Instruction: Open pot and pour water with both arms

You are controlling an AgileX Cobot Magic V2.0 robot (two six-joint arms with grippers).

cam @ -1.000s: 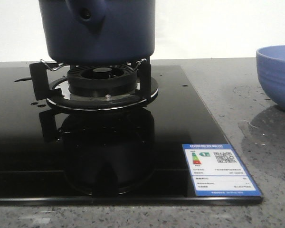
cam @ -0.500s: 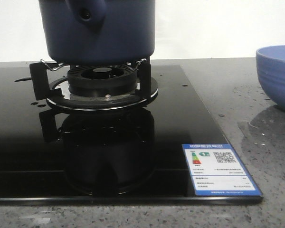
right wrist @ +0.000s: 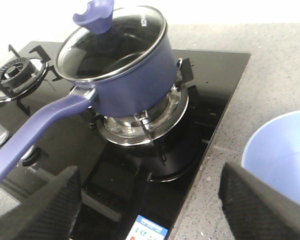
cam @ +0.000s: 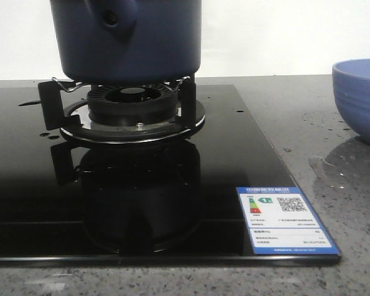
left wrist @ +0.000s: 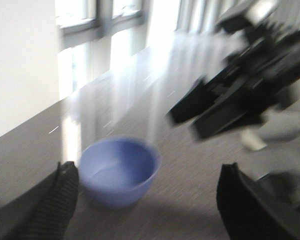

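The dark navy pot (cam: 129, 43) stands on the gas burner (cam: 132, 108) of a black glass stove. In the right wrist view the pot (right wrist: 135, 80) has a glass lid (right wrist: 110, 42) with a blue knob (right wrist: 95, 15), and its long blue handle (right wrist: 35, 130) points toward the camera. My right gripper (right wrist: 150, 202) is open and empty, hovering over the stove's front corner, short of the pot. My left gripper (left wrist: 149, 200) is open and empty above the counter near the periwinkle bowl (left wrist: 119, 170). That view is blurred. Neither gripper shows in the front view.
The periwinkle bowl (cam: 361, 98) sits on the grey counter right of the stove and also shows in the right wrist view (right wrist: 285, 155). A blue-white sticker (cam: 287, 219) marks the stove's front right corner. A second burner (right wrist: 15, 75) lies beyond the pot. The right arm (left wrist: 240, 95) shows blurred.
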